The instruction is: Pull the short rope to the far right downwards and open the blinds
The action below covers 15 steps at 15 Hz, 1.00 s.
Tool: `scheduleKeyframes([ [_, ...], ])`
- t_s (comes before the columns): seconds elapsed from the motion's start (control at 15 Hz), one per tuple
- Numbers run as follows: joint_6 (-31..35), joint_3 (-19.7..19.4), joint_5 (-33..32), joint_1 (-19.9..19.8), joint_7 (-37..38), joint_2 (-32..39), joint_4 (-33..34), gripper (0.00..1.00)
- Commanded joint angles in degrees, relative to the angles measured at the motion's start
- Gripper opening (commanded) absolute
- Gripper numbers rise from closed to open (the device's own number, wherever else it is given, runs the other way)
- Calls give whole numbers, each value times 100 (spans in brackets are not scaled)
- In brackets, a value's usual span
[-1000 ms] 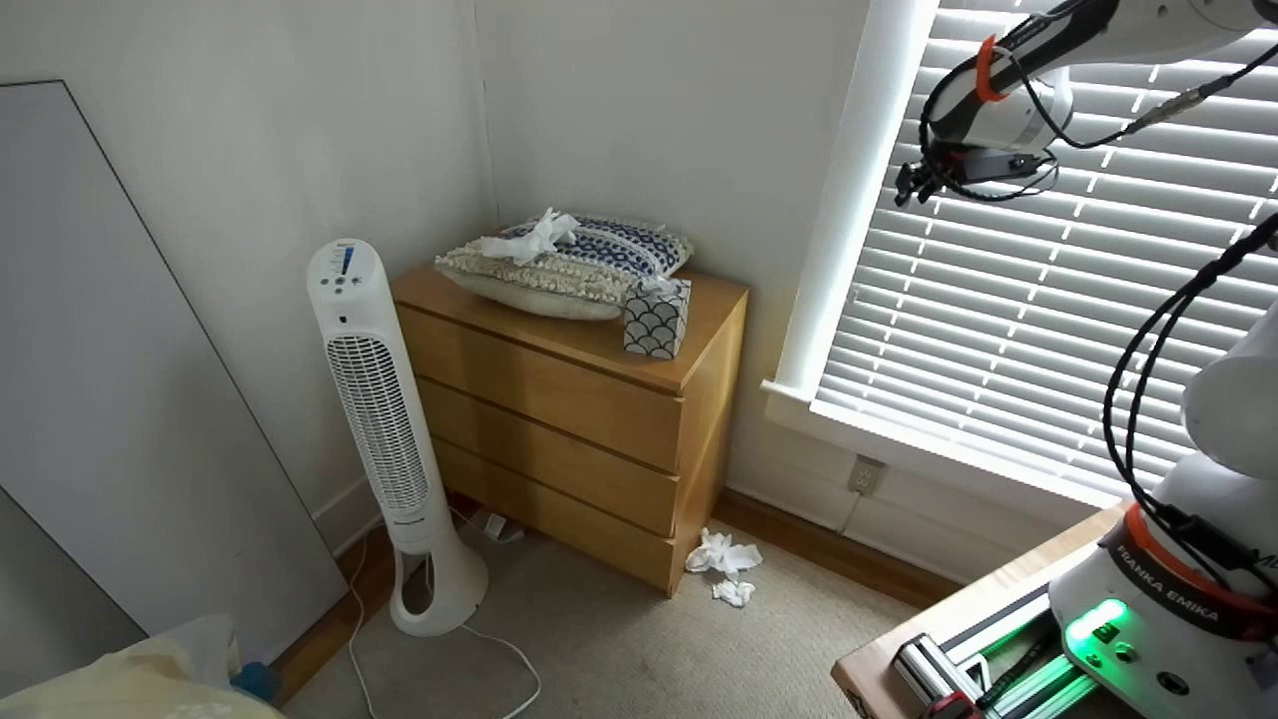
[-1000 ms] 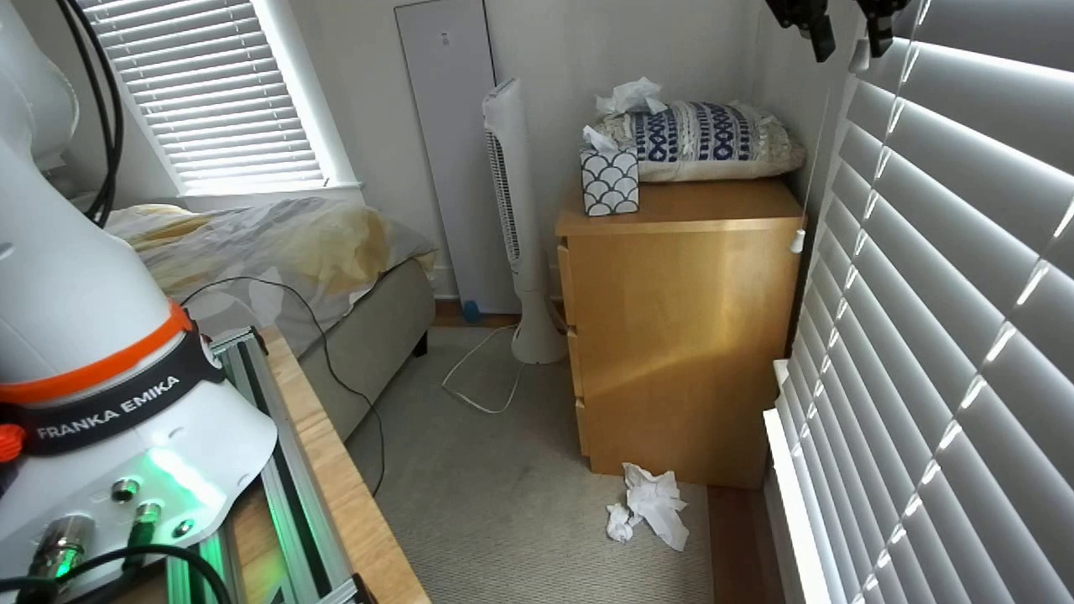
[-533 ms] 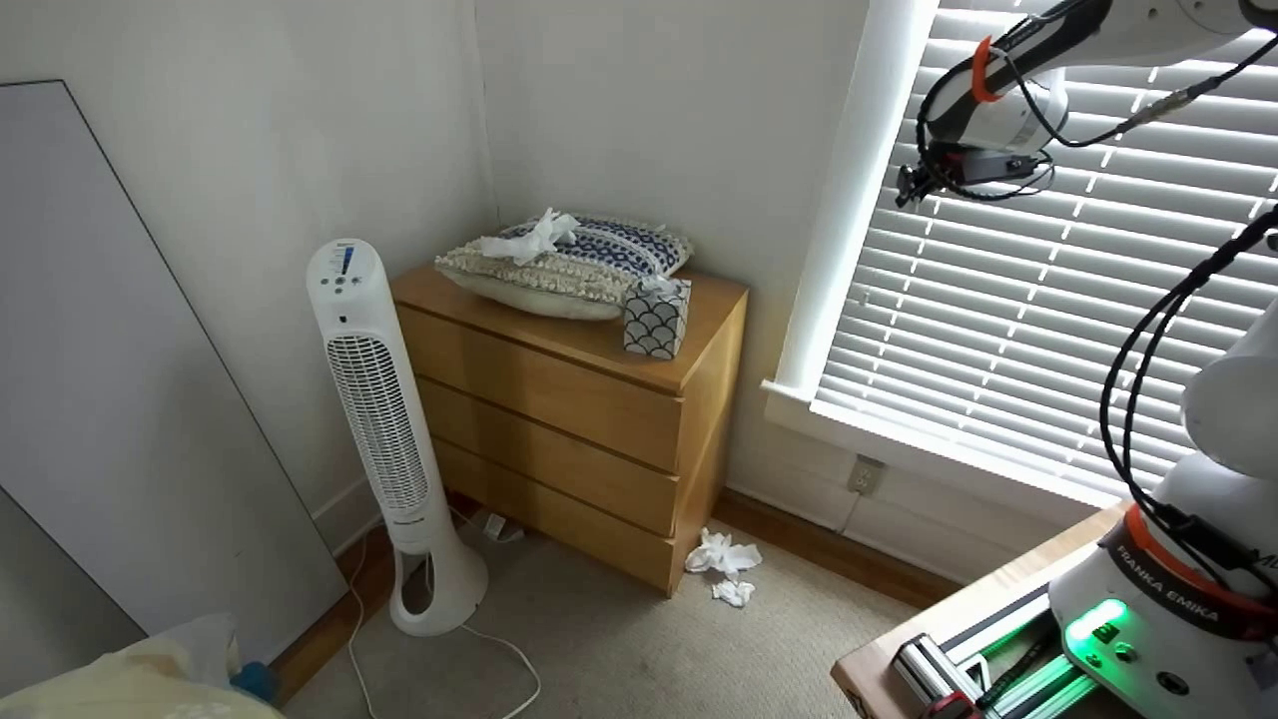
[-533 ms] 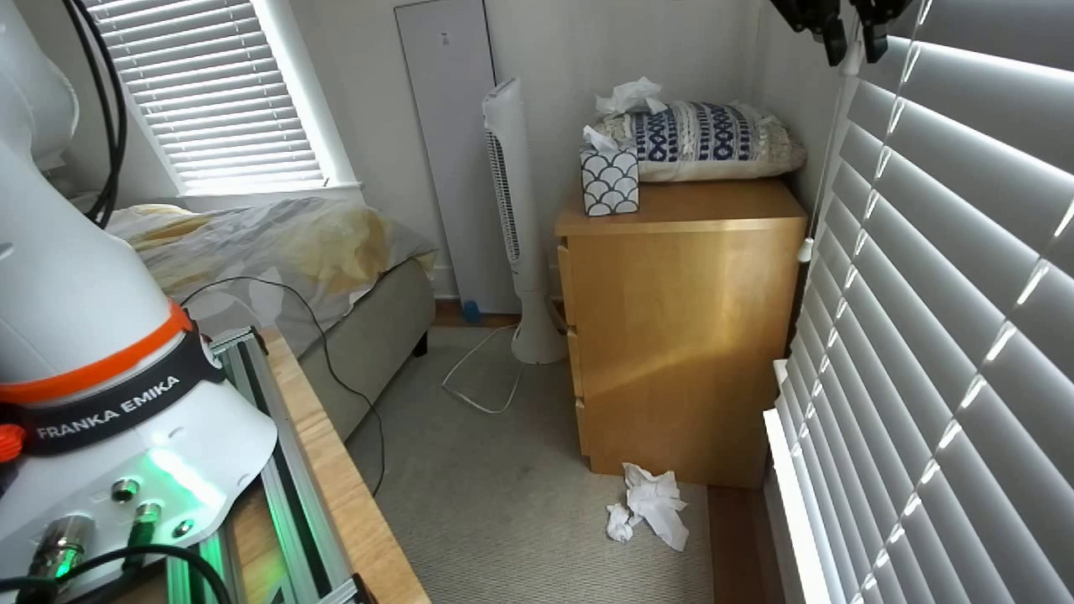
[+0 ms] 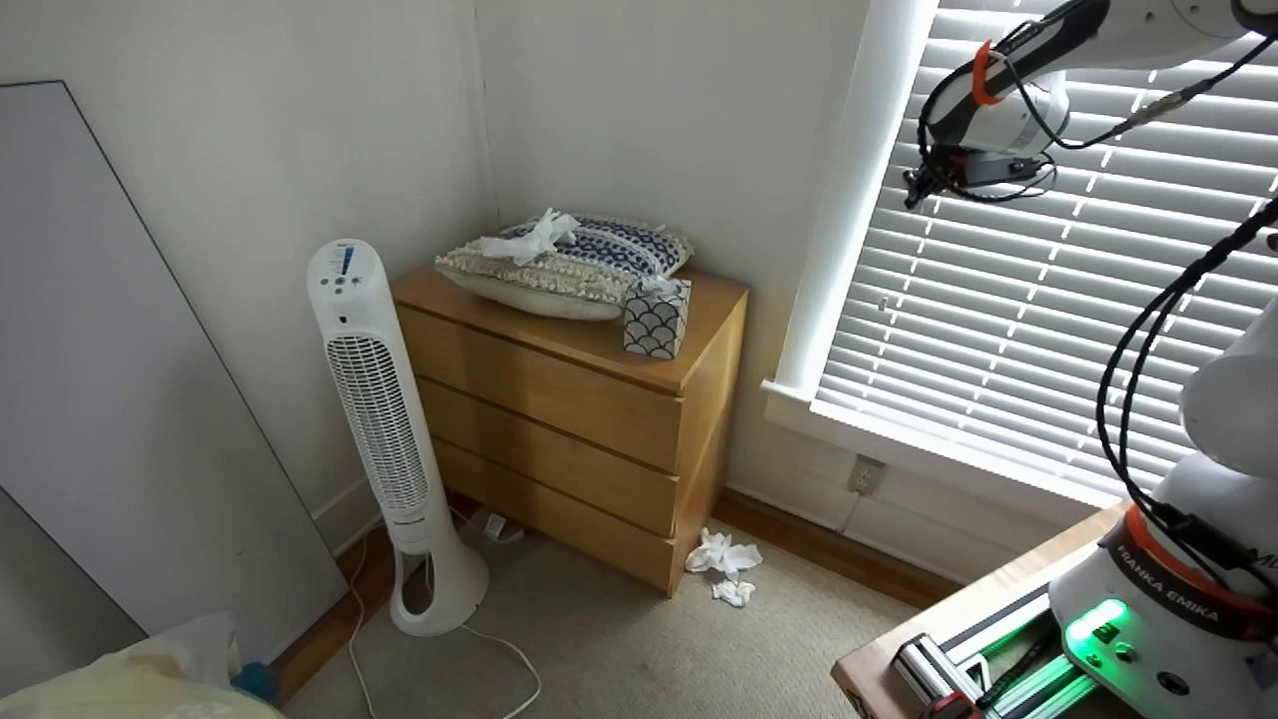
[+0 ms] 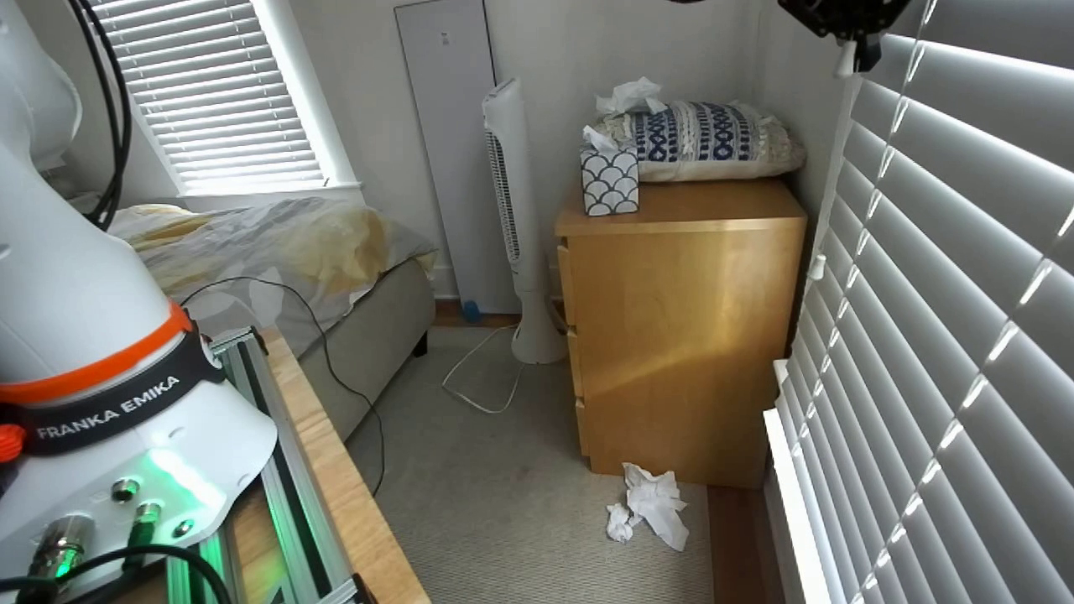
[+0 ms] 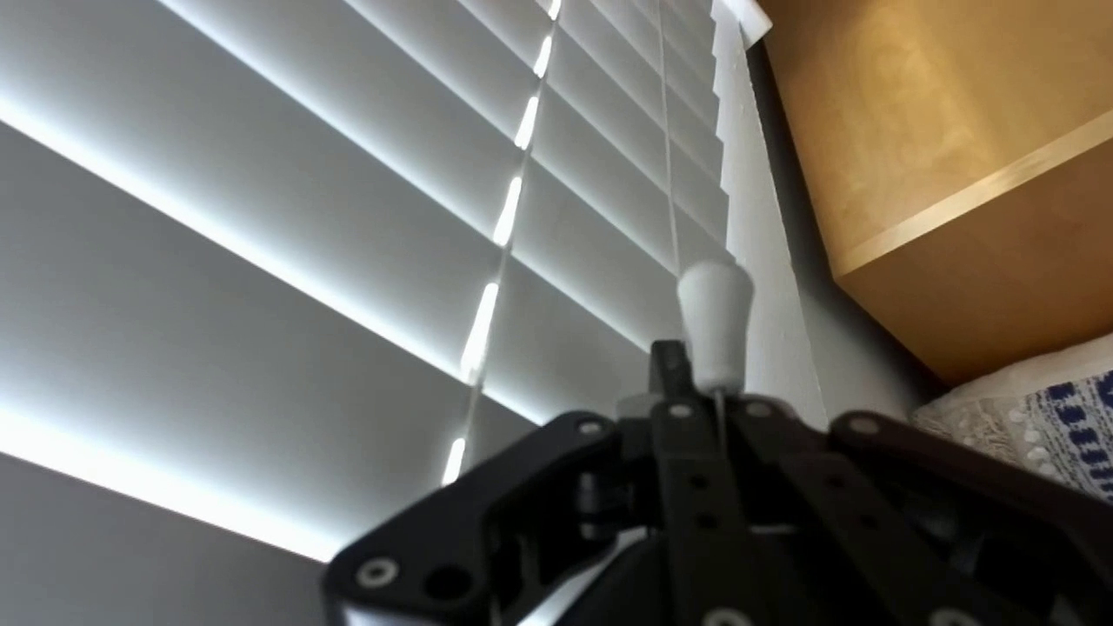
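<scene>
The white slatted blinds [image 5: 998, 300] [image 6: 965, 285] [image 7: 287, 374] are down over the window. The short rope ends in a white tassel [image 7: 716, 322] [image 6: 844, 62], hanging right at my fingertips and covering one of them in the wrist view. Its thin cord [image 7: 721, 413] runs back along the fingers. My gripper [image 6: 861, 50] [image 5: 913, 190] is shut, close to the blinds' edge. Whether the cord is pinched between the pads or lies in front of them cannot be made out.
A longer cord with its own white tassel [image 6: 816, 267] hangs lower beside the blinds. The wooden dresser [image 6: 680, 335] with a pillow [image 6: 705, 138] and tissue box [image 6: 610, 182] stands near the window. A tower fan [image 5: 369, 419] is beside it. Crumpled tissues [image 5: 724, 559] lie on the floor.
My gripper has gone from open, with the tassel between its fingers, to shut with the tassel at the fingertips. The longer cord's tassel has swung toward the blinds. The arm has barely moved.
</scene>
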Motion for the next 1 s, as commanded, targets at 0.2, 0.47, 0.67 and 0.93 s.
scheduleKeyframes([
  [0.2, -279, -40, -613, -106, 497, -34, -12, 0],
  [0.47, -334, -32, -754, -108, 638, -68, -29, 24],
  [0.67, -442, -28, -797, -96, 696, -130, -55, 50],
  [0.93, -605, -18, -788, -88, 746, -214, -73, 58],
])
